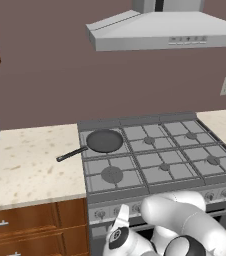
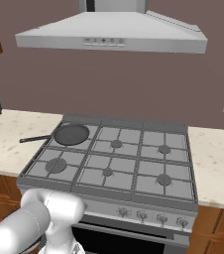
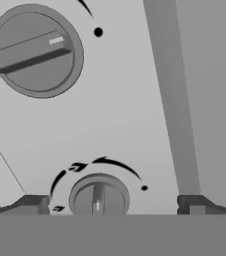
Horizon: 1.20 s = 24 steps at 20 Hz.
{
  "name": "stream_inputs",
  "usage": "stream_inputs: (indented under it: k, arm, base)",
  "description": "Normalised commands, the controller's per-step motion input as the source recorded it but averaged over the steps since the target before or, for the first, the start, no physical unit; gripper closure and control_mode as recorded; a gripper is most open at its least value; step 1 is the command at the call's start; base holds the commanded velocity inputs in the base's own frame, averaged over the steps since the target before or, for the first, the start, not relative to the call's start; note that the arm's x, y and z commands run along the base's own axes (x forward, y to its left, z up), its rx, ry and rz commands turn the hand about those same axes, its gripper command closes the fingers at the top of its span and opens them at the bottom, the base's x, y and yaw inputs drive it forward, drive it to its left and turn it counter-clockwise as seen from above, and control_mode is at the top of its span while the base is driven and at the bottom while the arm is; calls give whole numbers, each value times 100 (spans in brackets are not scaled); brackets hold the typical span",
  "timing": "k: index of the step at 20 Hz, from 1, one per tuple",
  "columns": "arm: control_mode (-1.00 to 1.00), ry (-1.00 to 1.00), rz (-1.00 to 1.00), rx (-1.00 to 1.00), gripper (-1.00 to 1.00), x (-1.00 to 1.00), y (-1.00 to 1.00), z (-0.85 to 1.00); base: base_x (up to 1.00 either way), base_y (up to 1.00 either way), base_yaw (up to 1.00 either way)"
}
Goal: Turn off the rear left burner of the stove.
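Steel stove front — fingers spread wide, straddling a small knob; nothing gripped.

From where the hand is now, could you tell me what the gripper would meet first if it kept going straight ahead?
Most likely the lower knob on the stove's front panel: it sits between the open gripper's fingertips. How far away it is isn't clear.

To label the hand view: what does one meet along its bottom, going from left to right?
Left fingertip → knob → right fingertip.
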Motion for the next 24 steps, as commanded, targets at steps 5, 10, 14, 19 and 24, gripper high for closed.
stream_inputs:
  k: [5,10,14,19,24]
  arm:
    - [-100,0,0,0,-100,17,6,-1]
    - [-100,0,0,0,-100,24,6,-3]
    - [-100,0,0,0,100,22,3,0]
    - [-100,0,0,2,100,9,0,0]
    - [-100,0,0,7,100,0,0,0]
  base:
    - [0,0,0]
    - [0,0,0]
    - [0,0,0]
    - [0,0,0]
    - [0,0,0]
